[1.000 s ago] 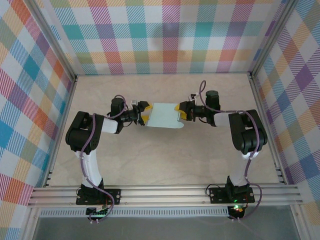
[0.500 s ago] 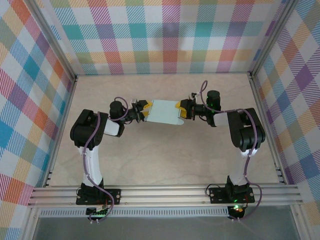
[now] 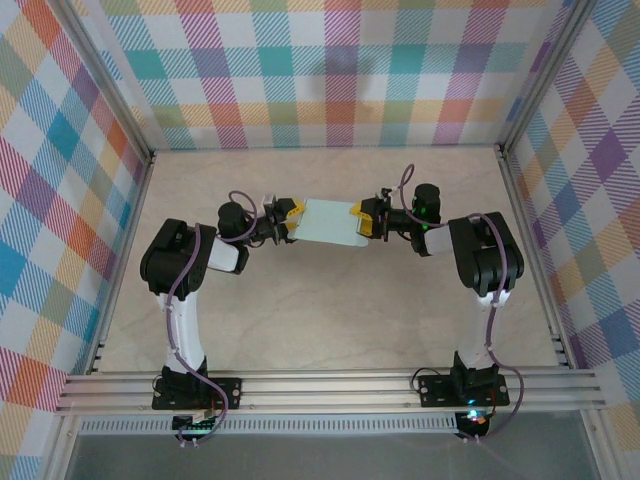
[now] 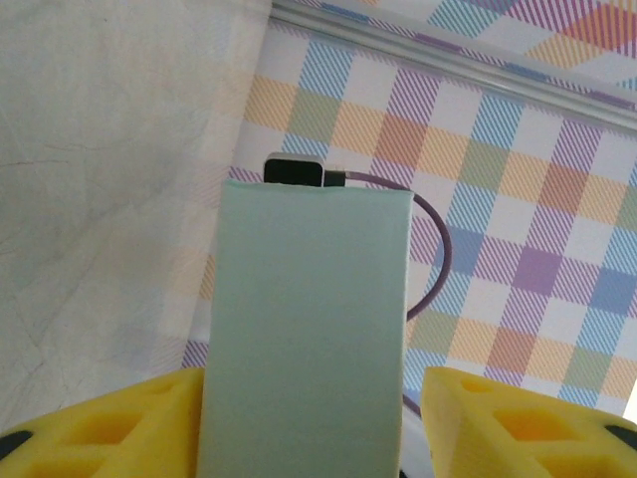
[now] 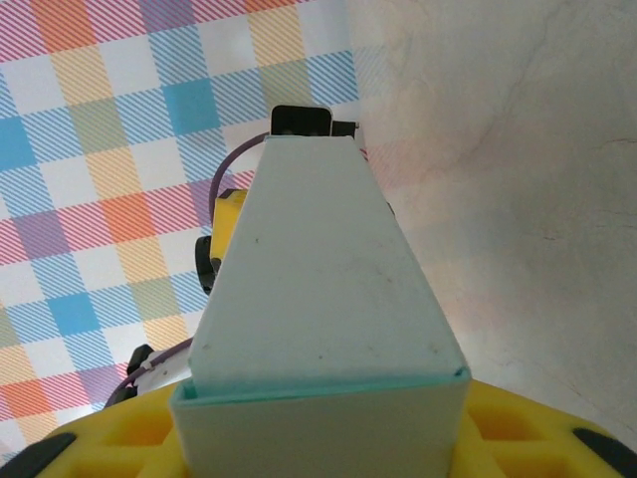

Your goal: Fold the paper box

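Right gripper (image 3: 362,220) clamps 1 end of the pale mint-teal rectangular card box (image 3: 328,222), midway across the light wooden table (image 3: 330,310). Left gripper (image 3: 291,218) stands part open around the other end, 1 yellow finger (image 4: 518,423) clear of it. The right grip's contact is hidden behind card.

Plaid walls (image 3: 330,70), pale wooden table (image 3: 330,310)

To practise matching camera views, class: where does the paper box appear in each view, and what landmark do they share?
Top external: paper box, near centre.
Left wrist: paper box, centre, reaching the bottom edge.
Right wrist: paper box, centre, narrowing upward.
Shared landmark: the checked wall.
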`<state>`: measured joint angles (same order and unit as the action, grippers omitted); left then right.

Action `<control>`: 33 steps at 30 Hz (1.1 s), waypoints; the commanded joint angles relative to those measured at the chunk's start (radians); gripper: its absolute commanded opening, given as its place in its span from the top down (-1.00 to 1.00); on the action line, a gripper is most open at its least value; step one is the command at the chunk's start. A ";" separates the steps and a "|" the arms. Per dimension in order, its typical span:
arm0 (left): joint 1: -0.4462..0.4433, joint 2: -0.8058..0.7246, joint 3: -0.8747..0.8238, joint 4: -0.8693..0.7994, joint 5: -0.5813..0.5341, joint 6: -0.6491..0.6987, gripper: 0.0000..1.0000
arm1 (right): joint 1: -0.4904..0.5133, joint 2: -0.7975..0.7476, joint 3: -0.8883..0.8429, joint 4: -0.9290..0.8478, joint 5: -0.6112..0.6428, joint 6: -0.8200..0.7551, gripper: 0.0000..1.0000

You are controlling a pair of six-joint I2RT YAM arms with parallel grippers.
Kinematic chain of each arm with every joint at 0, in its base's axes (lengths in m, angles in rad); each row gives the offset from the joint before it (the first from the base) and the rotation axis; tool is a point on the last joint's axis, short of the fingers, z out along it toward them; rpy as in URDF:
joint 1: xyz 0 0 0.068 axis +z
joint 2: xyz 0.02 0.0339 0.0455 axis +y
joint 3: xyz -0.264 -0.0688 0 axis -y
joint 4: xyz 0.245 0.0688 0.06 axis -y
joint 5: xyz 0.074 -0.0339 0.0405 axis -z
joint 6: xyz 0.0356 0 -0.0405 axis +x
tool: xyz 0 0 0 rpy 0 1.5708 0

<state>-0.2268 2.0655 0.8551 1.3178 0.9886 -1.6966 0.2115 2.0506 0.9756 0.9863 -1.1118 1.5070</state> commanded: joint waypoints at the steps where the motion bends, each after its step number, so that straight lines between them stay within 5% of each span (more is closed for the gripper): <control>1: -0.011 -0.030 0.032 0.097 0.053 0.034 -0.23 | 0.011 0.021 -0.015 0.064 -0.017 0.052 0.35; 13: -0.011 -0.031 0.024 0.085 0.060 -0.007 0.23 | 0.011 0.032 -0.011 -0.015 -0.018 0.051 0.34; 23: -0.009 -0.059 -0.035 -0.067 0.020 -0.024 0.40 | -0.009 -0.014 -0.008 -0.148 0.030 -0.074 -0.29; 28: -0.008 -0.080 -0.065 -0.175 -0.008 -0.009 0.41 | -0.067 -0.104 -0.034 -0.289 0.051 -0.273 -0.49; 33: -0.008 -0.077 -0.123 -0.172 -0.068 -0.113 0.40 | -0.103 -0.297 0.023 -0.940 0.251 -0.824 -0.48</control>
<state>-0.2276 2.0212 0.7685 1.1690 0.9638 -1.7481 0.1226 1.8763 0.9516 0.4675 -0.9985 1.0847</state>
